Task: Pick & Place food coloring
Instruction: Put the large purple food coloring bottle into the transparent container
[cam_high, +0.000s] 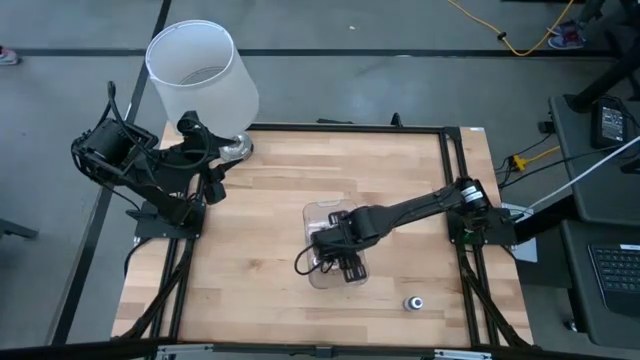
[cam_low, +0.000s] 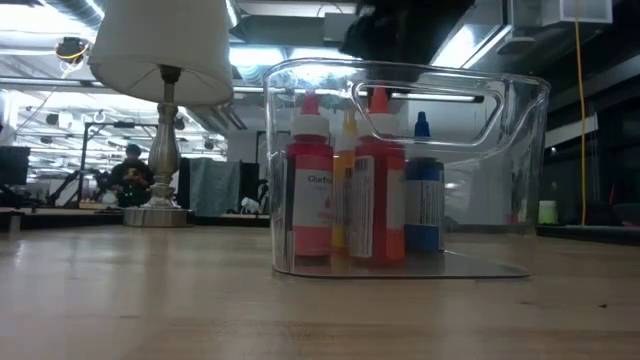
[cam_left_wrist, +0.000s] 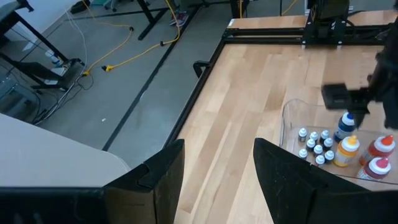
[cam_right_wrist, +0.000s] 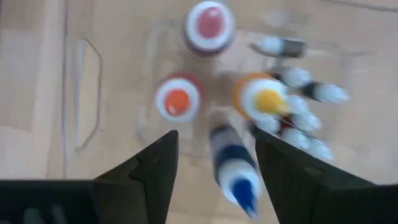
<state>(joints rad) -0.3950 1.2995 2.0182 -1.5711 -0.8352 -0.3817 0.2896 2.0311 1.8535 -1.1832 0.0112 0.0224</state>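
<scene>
Lamp: white-shaded lamp (cam_high: 203, 72) stands at the far left corner of the table (cam_high: 260, 260), beside my waiting arm.
Left gripper: my left gripper (cam_left_wrist: 214, 180) is parked at the far left by the lamp base, fingers spread with nothing between them; it looks across the boards toward the tray.
Tray: clear plastic tray (cam_low: 520, 150) sits near the middle of the table, toward the near edge.
Food coloring: tiny dropper bottles (cam_left_wrist: 314, 145) cluster in one end of the tray; taller red bottles (cam_low: 312, 190), a yellow bottle (cam_left_wrist: 347, 151) and a blue bottle (cam_low: 424, 195) stand upright in the other end.
Right gripper: my right gripper (cam_right_wrist: 214, 168) hangs directly over the tray, fingers parted, the blue bottle's tip showing in the gap; I cannot see either finger touching it.
Stray piece: one small pale bottle-like thing (cam_high: 413, 302) lies alone on the boards, right of the tray and nearer the edge; too small to identify.
Step, as I judge it: placing into the tray, the release over and my right gripper moving away.
Next move: probably go right for the stray piece.
</scene>
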